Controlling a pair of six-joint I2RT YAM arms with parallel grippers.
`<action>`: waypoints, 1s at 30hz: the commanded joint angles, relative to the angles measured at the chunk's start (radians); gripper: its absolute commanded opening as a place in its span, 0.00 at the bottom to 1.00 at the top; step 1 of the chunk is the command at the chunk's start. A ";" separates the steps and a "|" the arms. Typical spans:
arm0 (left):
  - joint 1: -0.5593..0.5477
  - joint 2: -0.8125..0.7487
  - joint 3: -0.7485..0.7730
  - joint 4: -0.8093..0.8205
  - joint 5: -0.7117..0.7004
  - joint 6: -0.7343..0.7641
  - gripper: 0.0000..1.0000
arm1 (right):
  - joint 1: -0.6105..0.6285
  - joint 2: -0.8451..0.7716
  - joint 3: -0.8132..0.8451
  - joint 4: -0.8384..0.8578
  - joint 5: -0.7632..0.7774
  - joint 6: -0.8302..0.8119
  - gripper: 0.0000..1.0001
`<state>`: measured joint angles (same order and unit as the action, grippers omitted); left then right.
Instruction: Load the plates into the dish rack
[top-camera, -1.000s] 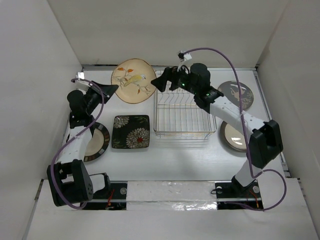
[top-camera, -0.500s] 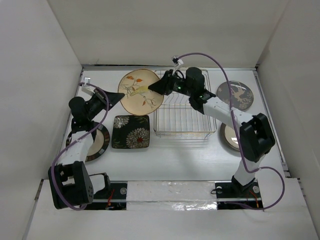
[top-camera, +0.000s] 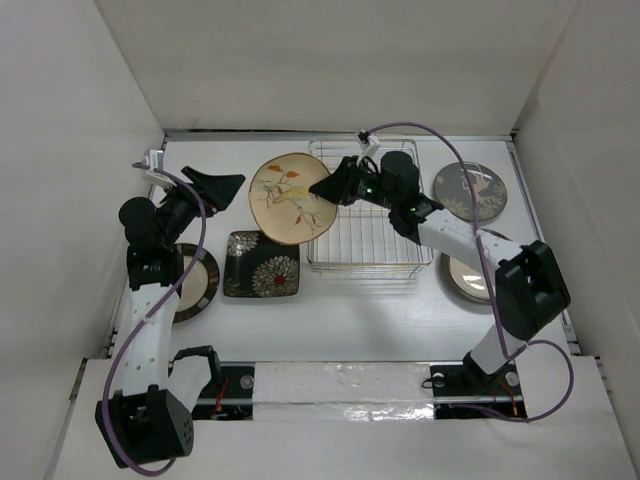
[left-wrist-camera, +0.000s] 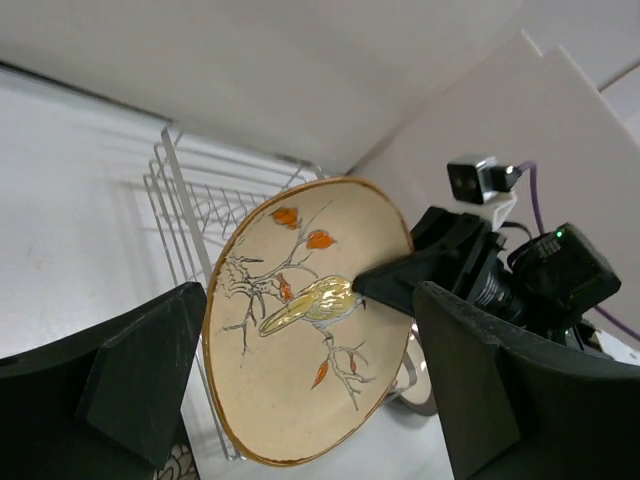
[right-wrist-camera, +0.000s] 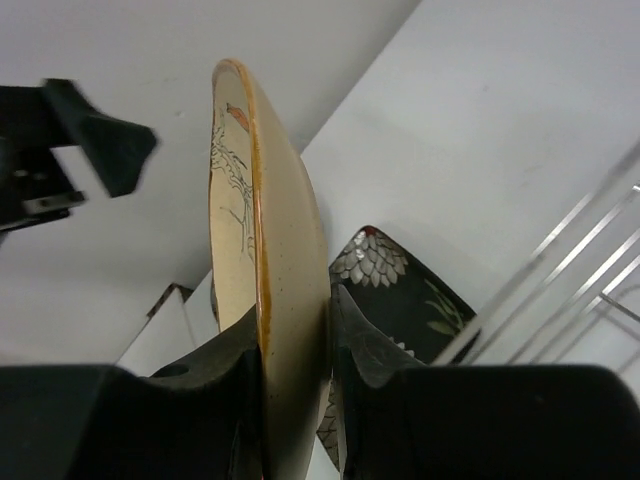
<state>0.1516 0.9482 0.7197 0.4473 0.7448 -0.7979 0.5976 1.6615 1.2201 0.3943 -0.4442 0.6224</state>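
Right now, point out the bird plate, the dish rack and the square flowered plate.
bird plate (top-camera: 288, 198): top view, painted face.
dish rack (top-camera: 372, 240): top view, bare wire floor.
square flowered plate (top-camera: 262, 264): top view, centre.

The tan plate looks like speckled ceramic with a soft satin glaze and a darker brown rim. The fingers of the right gripper clamped on it look like matt black plastic, as do those of the left gripper. The dish rack is thin bright metal wire, smooth and shiny. The black square plate near the bench's left edge and the dark round plate at its right edge carry a glossy glaze. The bench is matt white, with a crinkled silvery foil strip along its near edge. The purple cables have a smooth sheath.
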 joint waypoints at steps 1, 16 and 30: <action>-0.001 -0.071 0.081 -0.091 -0.103 0.097 0.84 | -0.033 -0.133 0.021 0.078 0.130 0.036 0.00; -0.131 -0.097 0.152 -0.306 -0.213 -0.001 0.76 | -0.068 -0.152 0.263 -0.477 0.895 -0.208 0.00; -0.379 -0.091 0.274 -0.380 -0.153 0.088 0.80 | 0.005 0.217 0.729 -0.791 1.079 -0.328 0.00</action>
<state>-0.1967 0.8665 0.9394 0.0563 0.5610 -0.7418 0.5770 1.8885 1.7954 -0.4110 0.5591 0.3199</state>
